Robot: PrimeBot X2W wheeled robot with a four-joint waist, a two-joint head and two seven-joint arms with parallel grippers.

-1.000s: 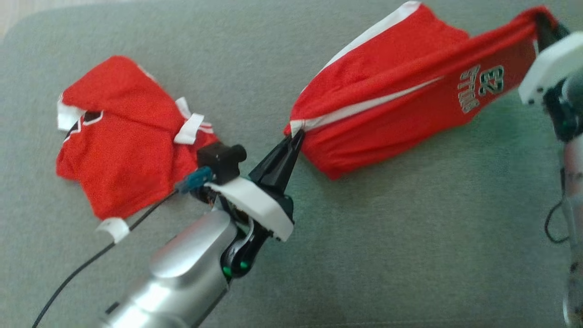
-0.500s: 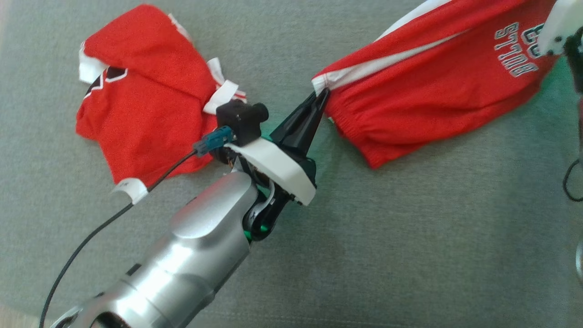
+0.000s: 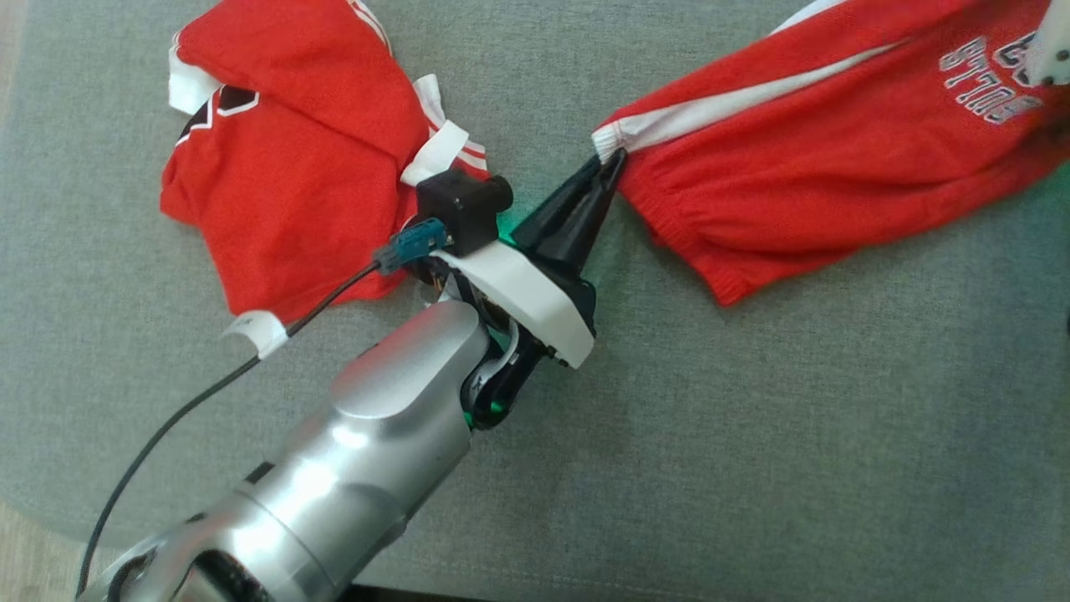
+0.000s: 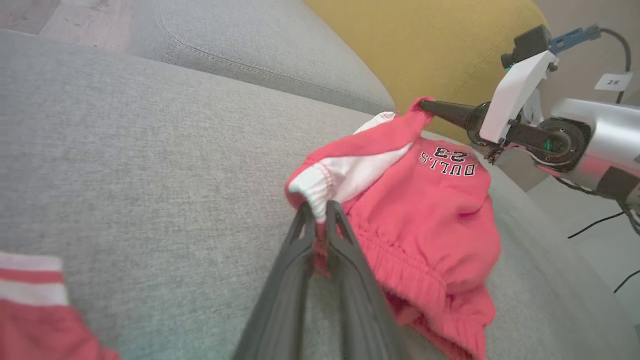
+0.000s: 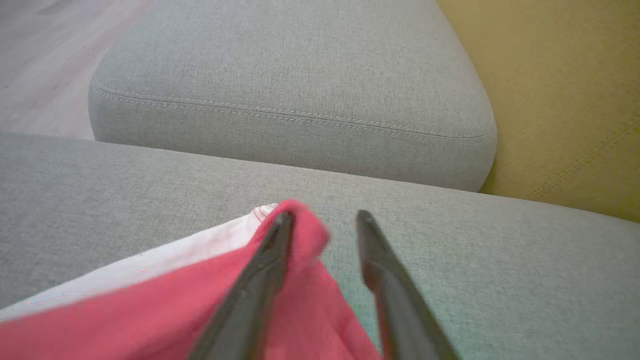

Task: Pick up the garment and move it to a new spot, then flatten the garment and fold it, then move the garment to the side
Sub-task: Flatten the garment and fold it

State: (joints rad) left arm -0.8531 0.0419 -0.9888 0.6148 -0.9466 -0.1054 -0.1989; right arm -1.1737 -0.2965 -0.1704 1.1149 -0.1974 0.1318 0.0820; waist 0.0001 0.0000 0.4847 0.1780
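Observation:
The garment (image 3: 802,159) is a pair of red shorts with white side stripes and a printed "BULLS 23", stretched across the grey sofa seat (image 3: 752,435). My left gripper (image 3: 614,159) is shut on the white waistband corner, and the left wrist view has that pinch (image 4: 317,212) close up, with the garment (image 4: 430,215) bunched behind it. My right gripper (image 5: 324,217) stands open at the far corner. The red cloth (image 5: 175,300) still drapes over its left finger (image 5: 272,250). From the left wrist view the right gripper (image 4: 425,105) sits at the cloth's raised tip.
A second red top (image 3: 292,159) with white trim lies crumpled left of my left arm. A black cable (image 3: 167,426) trails off the left wrist. A yellow back cushion (image 5: 565,90) and another grey seat cushion (image 5: 290,85) lie beyond; wooden floor (image 5: 40,50) is past them.
The head camera has shifted. My right gripper has gone from shut to open, and the shorts have sunk and spread flatter on the seat. The left gripper keeps its pinch.

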